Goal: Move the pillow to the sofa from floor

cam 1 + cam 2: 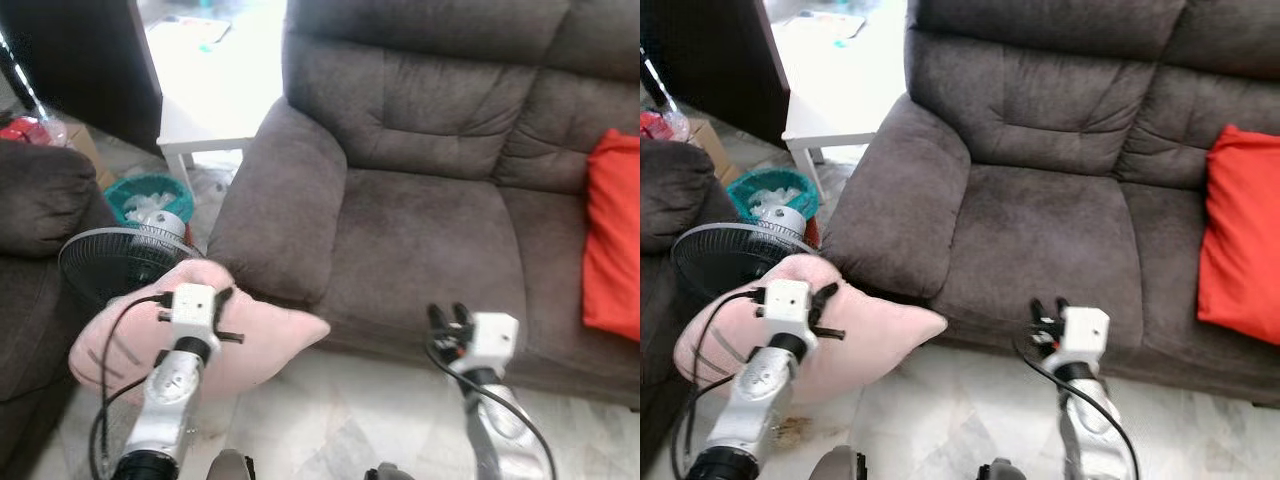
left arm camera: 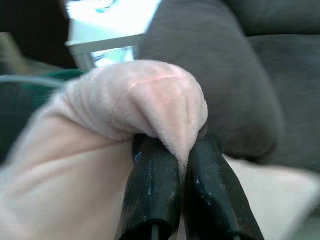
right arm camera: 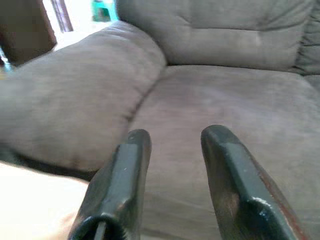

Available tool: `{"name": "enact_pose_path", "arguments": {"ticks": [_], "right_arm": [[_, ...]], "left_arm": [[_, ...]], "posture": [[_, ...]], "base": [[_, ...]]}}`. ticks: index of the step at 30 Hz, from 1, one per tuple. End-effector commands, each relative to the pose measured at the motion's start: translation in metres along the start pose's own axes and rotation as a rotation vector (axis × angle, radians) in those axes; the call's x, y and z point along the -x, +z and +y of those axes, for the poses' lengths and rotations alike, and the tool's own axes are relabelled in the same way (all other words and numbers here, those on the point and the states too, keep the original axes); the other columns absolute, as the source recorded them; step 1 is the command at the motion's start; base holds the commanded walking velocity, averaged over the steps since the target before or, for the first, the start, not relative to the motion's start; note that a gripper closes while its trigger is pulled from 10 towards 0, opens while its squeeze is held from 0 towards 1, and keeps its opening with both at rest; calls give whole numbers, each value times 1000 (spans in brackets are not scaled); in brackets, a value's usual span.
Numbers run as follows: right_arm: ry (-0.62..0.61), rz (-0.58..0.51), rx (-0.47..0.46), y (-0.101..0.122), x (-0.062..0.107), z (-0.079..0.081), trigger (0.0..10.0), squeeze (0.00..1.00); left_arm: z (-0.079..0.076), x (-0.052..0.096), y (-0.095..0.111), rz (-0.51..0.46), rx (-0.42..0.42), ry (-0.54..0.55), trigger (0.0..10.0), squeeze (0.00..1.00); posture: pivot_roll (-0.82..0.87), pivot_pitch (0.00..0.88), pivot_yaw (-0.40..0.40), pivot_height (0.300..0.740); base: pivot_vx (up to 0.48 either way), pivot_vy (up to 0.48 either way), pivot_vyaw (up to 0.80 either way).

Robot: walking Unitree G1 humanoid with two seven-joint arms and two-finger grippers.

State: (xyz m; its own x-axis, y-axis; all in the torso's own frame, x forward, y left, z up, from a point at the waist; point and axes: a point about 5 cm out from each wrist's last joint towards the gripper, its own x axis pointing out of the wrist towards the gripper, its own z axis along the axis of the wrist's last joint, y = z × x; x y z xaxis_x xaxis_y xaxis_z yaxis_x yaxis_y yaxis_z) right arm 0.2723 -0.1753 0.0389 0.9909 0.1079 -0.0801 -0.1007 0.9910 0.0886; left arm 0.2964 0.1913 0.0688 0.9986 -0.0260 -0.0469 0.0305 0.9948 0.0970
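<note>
A pink pillow [image 1: 265, 340] hangs lifted off the floor in front of the grey sofa's [image 1: 420, 230] left armrest [image 1: 280, 200]. My left gripper [image 1: 222, 300] is shut on a fold of the pillow [image 2: 150, 100], its two black fingers [image 2: 150, 190] pinching the plush fabric. One pillow corner [image 1: 930, 325] points toward the sofa's front. My right gripper [image 1: 450, 318] is held open before the seat's front edge, with nothing between its fingers [image 3: 127, 170]; the seat cushion [image 3: 225, 105] lies just beyond them.
A red cushion [image 1: 612, 235] leans at the sofa's right end. A black floor fan [image 1: 115, 262] stands just behind the pillow. Beyond it are a teal bin [image 1: 148, 195] and a white side table [image 1: 205, 120]. Another dark sofa armrest [image 1: 40, 200] is at the left. The floor [image 1: 340, 420] is pale tile.
</note>
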Motion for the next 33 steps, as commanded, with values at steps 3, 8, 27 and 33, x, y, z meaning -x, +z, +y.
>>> {"name": "enact_pose_path", "arguments": {"ticks": [3, 8, 27, 33], "right_arm": [[-25, 23, 3, -6, 6, -9, 10000, 0], [-16, 52, 16, -10, 5, -11, 10000, 0], [11, 111, 92, -14, 2, -17, 10000, 0], [18, 111, 85, -13, -1, -13, 10000, 0]], "left_arm": [[-6, -4, 20, -94, 2, -28, 10000, 0], [-5, -5, 21, -97, 2, -32, 10000, 0], [-5, -6, 23, -94, -6, -37, 10000, 0], [-5, -6, 23, -91, -14, -52, 10000, 0]], "posture": [[95, 51, -52, 697], [96, 50, -53, 697], [96, 35, -57, 740], [97, 30, -54, 740]], "base": [[-317, 0, 0], [-320, 0, 0], [-82, 0, 0], [0, 0, 0]]}}
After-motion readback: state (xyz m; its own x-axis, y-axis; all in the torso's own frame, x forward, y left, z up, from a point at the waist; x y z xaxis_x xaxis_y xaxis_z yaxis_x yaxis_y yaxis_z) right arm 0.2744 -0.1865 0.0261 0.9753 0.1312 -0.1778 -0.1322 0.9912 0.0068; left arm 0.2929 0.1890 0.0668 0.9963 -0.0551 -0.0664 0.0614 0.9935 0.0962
